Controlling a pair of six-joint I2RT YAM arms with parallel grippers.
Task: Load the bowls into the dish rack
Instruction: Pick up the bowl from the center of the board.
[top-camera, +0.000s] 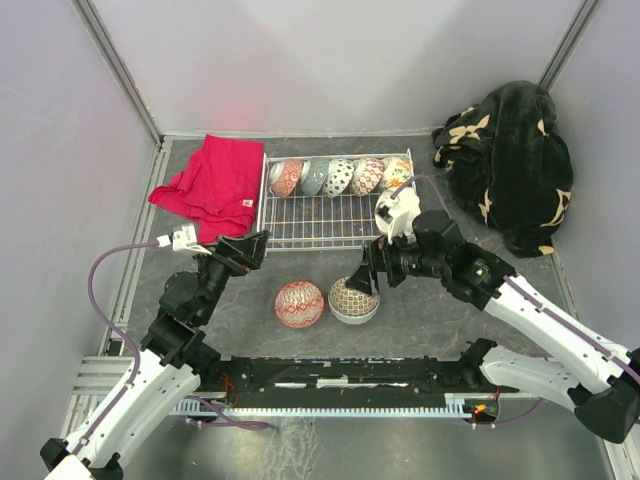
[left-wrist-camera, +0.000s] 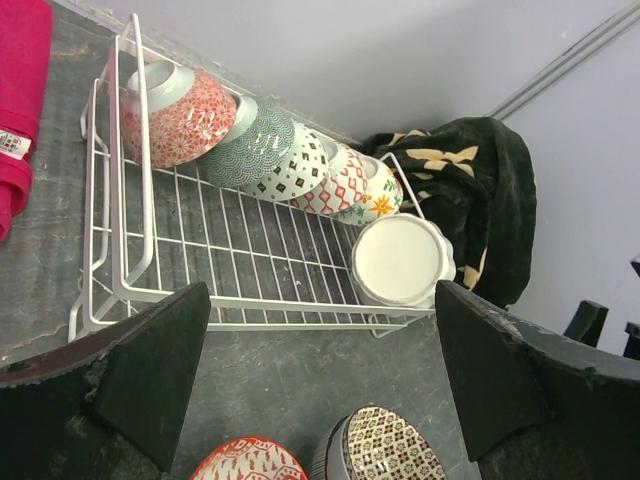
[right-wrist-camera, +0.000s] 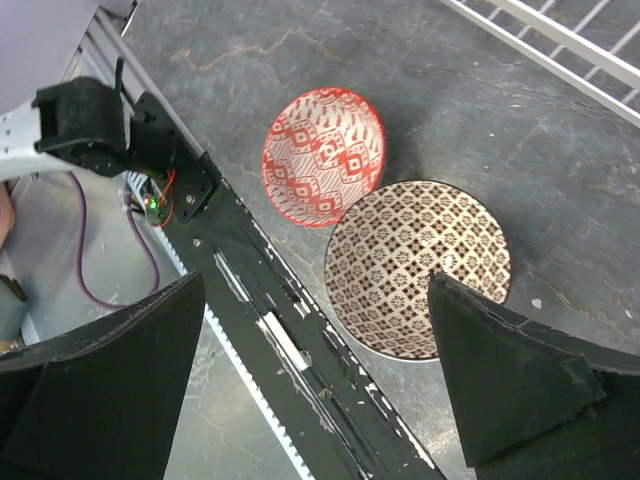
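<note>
Dish rack (top-camera: 320, 218): white coated wire, rectangular, low sides, grid floor; it sits at the far middle of the table (top-camera: 430, 320)
Bowls in the rack: five small round glazed ones stand on edge, overlapping in a row along the far side
Patterns, left to right: red lattice bowl (left-wrist-camera: 180, 120), blue-green wave bowl (left-wrist-camera: 255, 148), white bowl with dark diamonds (left-wrist-camera: 295, 165), red diamond bowl (left-wrist-camera: 340, 180), orange floral bowl (left-wrist-camera: 378, 195)
Bowls outside the rack: red patterned bowl (right-wrist-camera: 322, 155) and brown lattice bowl (right-wrist-camera: 418, 265), both upright on the table near the rack's front, rims touching or nearly so
Table surface: dark grey, mottled, stone-like
Right gripper (top-camera: 370, 270): over the brown lattice bowl, fingers spread wide and clasping nothing
Left gripper (top-camera: 246, 250): near the rack's near left corner, fingers wide apart and empty
Red cloth (top-camera: 215, 180): soft, rumpled, just left of the rack
Black blanket (top-camera: 510, 160): plush, with a cream floral print, heaped at the far right
</note>
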